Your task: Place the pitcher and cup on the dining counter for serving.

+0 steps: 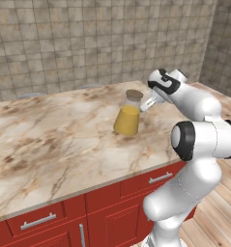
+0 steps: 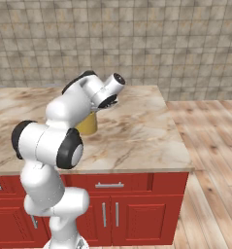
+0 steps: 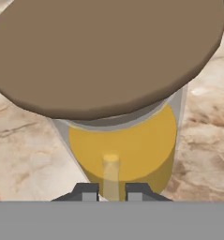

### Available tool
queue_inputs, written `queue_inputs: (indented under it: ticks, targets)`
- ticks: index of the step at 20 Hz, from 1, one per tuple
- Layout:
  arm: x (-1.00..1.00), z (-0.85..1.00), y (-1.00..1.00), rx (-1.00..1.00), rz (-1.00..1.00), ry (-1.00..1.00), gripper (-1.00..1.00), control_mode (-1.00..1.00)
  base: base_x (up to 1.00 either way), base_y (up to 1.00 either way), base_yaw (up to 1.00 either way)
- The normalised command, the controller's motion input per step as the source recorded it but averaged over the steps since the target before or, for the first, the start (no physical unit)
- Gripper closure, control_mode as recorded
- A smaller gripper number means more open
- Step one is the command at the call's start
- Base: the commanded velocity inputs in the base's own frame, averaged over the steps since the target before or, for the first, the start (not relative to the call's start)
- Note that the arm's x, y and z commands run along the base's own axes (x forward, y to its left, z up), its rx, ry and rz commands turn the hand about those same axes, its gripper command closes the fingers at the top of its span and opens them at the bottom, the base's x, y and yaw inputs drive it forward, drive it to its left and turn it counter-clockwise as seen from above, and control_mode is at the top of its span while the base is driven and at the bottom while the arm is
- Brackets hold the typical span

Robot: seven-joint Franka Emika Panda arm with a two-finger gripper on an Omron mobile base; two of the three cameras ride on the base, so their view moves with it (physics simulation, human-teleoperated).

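So the pitcher with the yellow-orange drink and brown lid is held tilted over the marble dining counter. The white arm reaches in from the right, its gripper right at the pitcher's neck.

The dining counter offers open marble across the left and lower centre of the left base view. The single obstacle there is the pitcher, held tilted right of centre. The gripper sits tight against the pitcher's near side, its narrow jaws flanking a thin handle. In the right base view, bare counter extends right of the pitcher.
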Motion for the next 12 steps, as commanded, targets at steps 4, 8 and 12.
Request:
queue_inputs:
  ticks: [4,8,12]
  targets:
    - [0.57,-0.32,0.64,-0.09,-0.04,0.00,1.00,-1.00,0.00,0.00,0.00]
    - [0.43,-0.43,0.49,-0.03,-0.03,0.00,1.00,-1.00,0.00,0.00,0.00]
    - [0.25,-0.55,0.43,-0.02,-0.02,0.00,1.00,-1.00,0.00,0.00,0.00]
